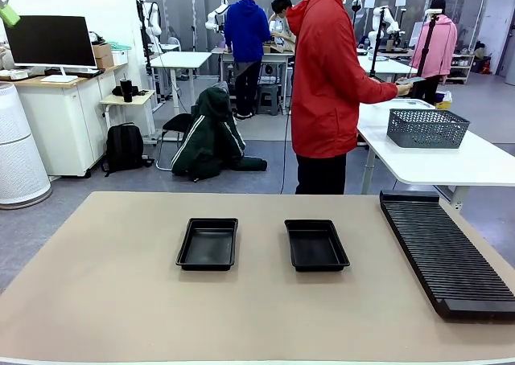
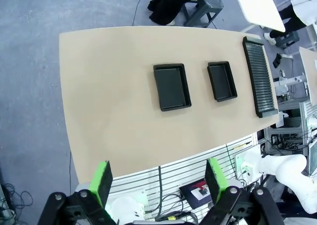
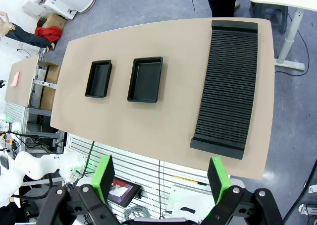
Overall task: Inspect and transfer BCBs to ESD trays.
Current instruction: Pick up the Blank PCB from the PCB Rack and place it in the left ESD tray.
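Two ESD trays, shallow and black, lie side by side mid-table: the left tray [image 1: 208, 244] [image 2: 171, 86] [image 3: 98, 79] and the right tray [image 1: 315, 245] [image 2: 221, 81] [image 3: 145, 79]. Both have bare floors. High above the table's near edge, my left gripper [image 2: 158, 181] is open with nothing between its green pads. My right gripper [image 3: 161, 178] hangs just as high and is also open and empty. A person in a red jacket [image 1: 326, 84] stands at the far side, turned to the white side table, with a thin flat piece in the hand [image 1: 405, 88]; I cannot tell whether it is a BCB.
A long black ribbed rack [image 1: 447, 252] [image 2: 258, 76] [image 3: 229, 81] lies along the table's right side. A dark mesh basket [image 1: 427, 128] sits on the white side table [image 1: 451, 164]. Bare tabletop [image 1: 105, 285] spreads around and in front of the trays.
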You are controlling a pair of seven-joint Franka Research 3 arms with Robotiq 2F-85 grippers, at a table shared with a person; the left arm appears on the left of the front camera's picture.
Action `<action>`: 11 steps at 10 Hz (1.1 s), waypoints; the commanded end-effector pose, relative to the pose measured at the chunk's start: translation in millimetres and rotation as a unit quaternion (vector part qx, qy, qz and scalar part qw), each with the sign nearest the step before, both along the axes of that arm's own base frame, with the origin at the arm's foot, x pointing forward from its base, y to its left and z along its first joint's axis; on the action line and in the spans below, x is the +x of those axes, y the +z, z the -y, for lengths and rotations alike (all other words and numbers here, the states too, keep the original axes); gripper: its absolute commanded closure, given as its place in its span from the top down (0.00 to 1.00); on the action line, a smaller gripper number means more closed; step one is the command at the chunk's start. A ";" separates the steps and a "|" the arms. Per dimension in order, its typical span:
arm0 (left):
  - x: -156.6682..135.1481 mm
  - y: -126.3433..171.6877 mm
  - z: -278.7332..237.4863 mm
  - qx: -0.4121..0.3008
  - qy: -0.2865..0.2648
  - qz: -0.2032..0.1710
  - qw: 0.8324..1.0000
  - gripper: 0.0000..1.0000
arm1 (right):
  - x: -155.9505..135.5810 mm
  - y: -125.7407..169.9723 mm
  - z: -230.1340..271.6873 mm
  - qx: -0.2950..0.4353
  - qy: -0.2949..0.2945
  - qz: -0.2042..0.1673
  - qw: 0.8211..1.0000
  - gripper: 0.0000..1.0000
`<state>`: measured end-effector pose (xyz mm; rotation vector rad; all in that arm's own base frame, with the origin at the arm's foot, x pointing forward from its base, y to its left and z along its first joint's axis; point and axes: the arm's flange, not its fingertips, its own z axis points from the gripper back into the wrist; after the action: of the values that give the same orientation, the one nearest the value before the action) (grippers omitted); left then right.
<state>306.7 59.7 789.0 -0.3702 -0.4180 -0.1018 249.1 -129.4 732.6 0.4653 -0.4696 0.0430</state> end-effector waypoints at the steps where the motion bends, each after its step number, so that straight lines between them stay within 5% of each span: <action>1: -4.9 -3.1 -6.6 -0.027 0.016 -0.003 1.000 1.00 | -0.4 -1.1 0.3 0.002 0.001 0.000 1.000 1.00; 4: -2.0 -9.2 -11.0 -0.037 0.054 -0.017 0.998 1.00 | -0.4 -1.1 0.3 0.002 0.001 0.000 1.000 1.00; 11: -1.1 -6.2 -14.3 -0.018 0.042 -0.019 0.999 1.00 | -0.4 -1.1 0.3 0.002 0.001 0.000 1.000 1.00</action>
<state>307.2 73.5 782.9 -0.3881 -0.3951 -0.0065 249.1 -129.4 732.6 0.4653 -0.4696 0.0428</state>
